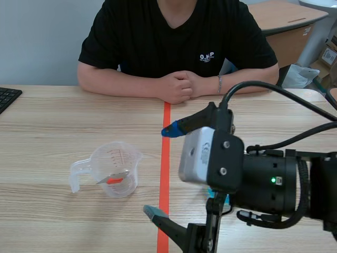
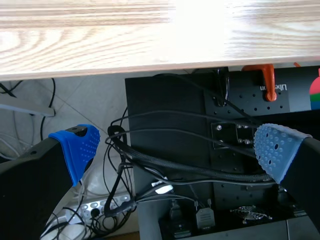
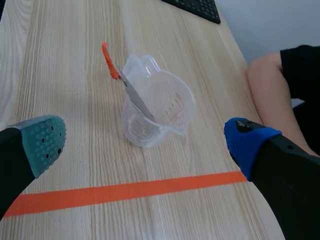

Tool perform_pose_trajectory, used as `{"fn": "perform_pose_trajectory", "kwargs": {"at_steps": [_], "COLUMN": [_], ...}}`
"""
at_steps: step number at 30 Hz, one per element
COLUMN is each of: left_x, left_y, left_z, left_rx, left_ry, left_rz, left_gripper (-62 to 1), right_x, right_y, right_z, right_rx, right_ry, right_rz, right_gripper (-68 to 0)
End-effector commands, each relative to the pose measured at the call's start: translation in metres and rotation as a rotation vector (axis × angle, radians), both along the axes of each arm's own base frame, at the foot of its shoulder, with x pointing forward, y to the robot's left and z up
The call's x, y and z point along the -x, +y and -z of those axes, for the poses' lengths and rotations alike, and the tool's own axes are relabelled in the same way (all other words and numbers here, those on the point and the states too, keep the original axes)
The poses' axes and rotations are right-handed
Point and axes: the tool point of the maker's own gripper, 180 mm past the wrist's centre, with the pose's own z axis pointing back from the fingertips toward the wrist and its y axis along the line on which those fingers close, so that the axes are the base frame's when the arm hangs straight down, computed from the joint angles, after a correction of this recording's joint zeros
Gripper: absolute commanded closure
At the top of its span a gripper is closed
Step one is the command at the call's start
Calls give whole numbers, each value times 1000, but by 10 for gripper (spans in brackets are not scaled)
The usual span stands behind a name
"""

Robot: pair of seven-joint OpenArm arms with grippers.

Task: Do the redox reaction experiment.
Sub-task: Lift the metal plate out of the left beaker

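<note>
Pale wood-grain worktop [image 1: 63,126] carries one clear measuring cup [image 1: 116,168], taken as the reference object. A metal tool [image 1: 117,178] with an orange end stands slanted inside the cup, resting on its rim. An orange tape line [image 1: 165,158] runs just beside the cup, on the side toward the right arm. A person [image 1: 179,87] sits across the worktop, well beyond the cup, hands clasped.

The right gripper [image 1: 162,171] hovers above the tape line, near the cup and facing it, fingers released and holding nothing. The left gripper [image 2: 175,150] is well away from the cup, off the worktop edge above cables [image 2: 165,165], fingers likewise spread and empty.

Assessment: the task appears to be at its opening, in the approach to the cup. The next move likely calls for lowering the right gripper and centring its fingers on the cup or the tool's orange end without tipping the light cup.
</note>
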Motion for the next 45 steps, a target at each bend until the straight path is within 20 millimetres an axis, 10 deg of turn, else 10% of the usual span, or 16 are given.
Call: {"fn": "perform_pose_trajectory", "kwargs": {"at_steps": [1,10,23,45], "left_x": [-4,-2,-7,-4], "left_y": [-3,-1,-2,-2], "left_z": [-1,9,4,4], "left_rx": [10,-1,-10,-11], "left_ry": [-8,41,0,8], "left_rz": [4,10,27,31], "left_gripper": [-623,-623,-623,-623], "right_x": [-3,3,2,4], "right_y": [7,40,51,56], "right_z": [-11,-7,-4,-3], "right_rx": [-30,-47,-22,-17], "right_ry": [-27,-33,-34,-25], "right_rz": [-15,-95,-92,-103], "right_gripper": [-679,-679,-308,-15]}}
